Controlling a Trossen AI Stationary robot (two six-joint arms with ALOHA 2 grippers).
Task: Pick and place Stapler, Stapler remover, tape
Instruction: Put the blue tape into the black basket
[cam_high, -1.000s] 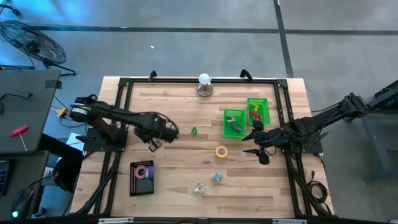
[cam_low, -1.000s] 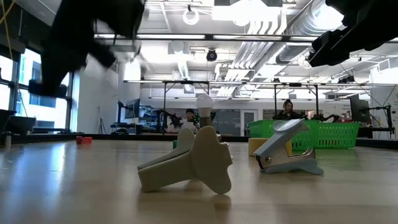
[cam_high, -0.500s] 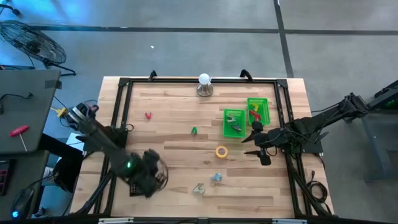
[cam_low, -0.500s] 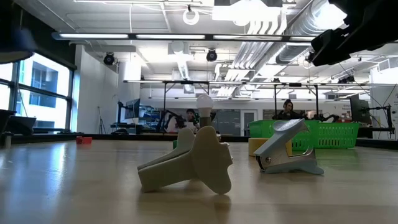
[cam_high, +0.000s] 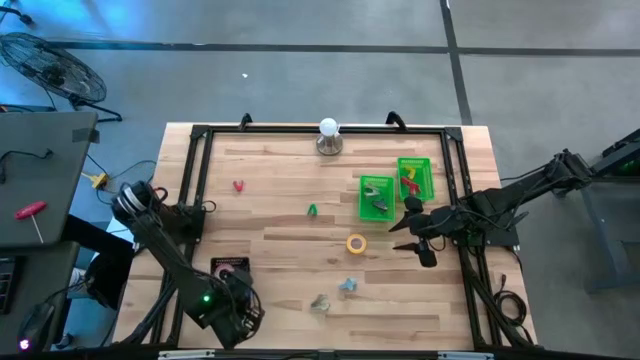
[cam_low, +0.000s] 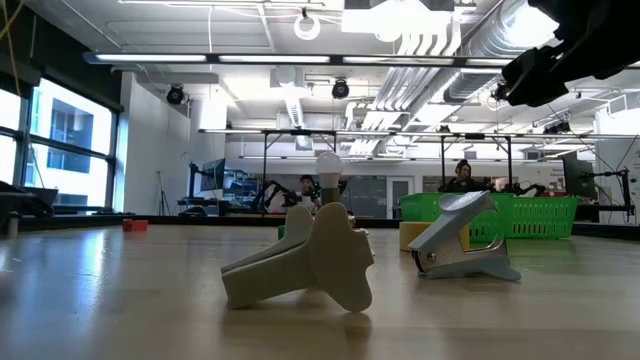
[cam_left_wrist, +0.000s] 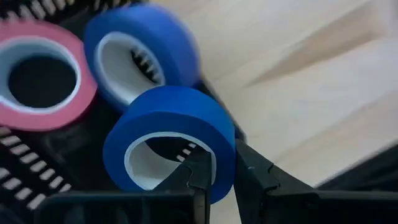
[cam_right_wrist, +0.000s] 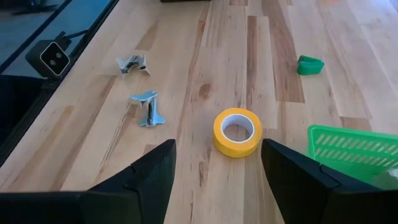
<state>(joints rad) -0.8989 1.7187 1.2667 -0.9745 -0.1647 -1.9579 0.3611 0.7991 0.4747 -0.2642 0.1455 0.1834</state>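
L gripper pinching blue tape wall, over black tray, lower left.
R gripper wide, yellow tape dead ahead, nearer R arm.

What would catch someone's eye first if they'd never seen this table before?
Probably the left gripper, down at the table's near-left corner, pinching a blue tape roll over a black tray that holds another blue roll and a pink one. Next, the yellow tape roll alone mid-table, just in front of the open right gripper beside two green bins.
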